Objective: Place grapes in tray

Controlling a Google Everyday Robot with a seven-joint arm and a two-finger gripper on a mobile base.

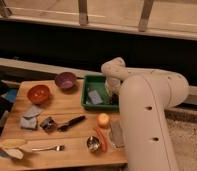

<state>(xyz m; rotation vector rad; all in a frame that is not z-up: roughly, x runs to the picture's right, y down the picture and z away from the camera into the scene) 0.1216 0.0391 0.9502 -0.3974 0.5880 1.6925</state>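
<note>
Gripper (112,94) hangs low inside the right end of the shallow rectangular green plastic tray (93,79), fingers pressed together, mostly hidden behind the white arm. What looks like the grapes (47,123), a small dark bumpy cluster with a pale glint, lies in the right end of the tray, just at the fingertips.

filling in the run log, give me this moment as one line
tool: shut, at right end of tray, mostly hidden by arm | grapes: in right end of tray, at fingertips | held: cannot tell
</note>
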